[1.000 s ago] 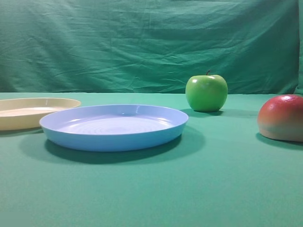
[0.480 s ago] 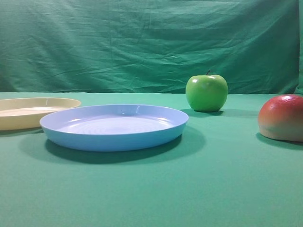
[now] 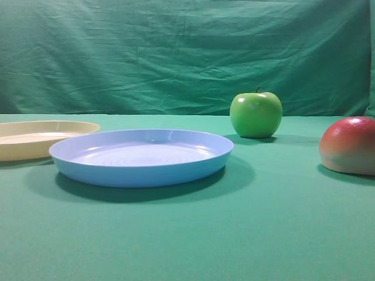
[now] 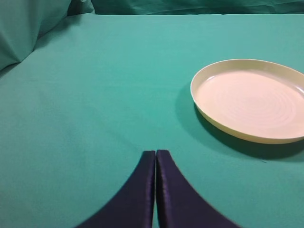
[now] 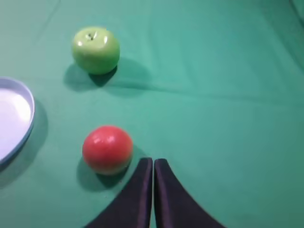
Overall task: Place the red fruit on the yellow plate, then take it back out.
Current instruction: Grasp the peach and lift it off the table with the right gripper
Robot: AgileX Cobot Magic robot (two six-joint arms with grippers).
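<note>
We see the red fruit (image 3: 350, 145) as a rounded, glossy piece, red on top and fading to pale yellow-green below, resting on the green bench (image 3: 281, 234) well to the right of the yellow plate (image 3: 35, 139) and cut by the right edge of the high view. The yellow plate is shallow, round and pale cream-yellow with a low rim, lying flat and holding nothing. In the right wrist view the red fruit (image 5: 107, 149) sits alone on the cloth, upright.
</note>
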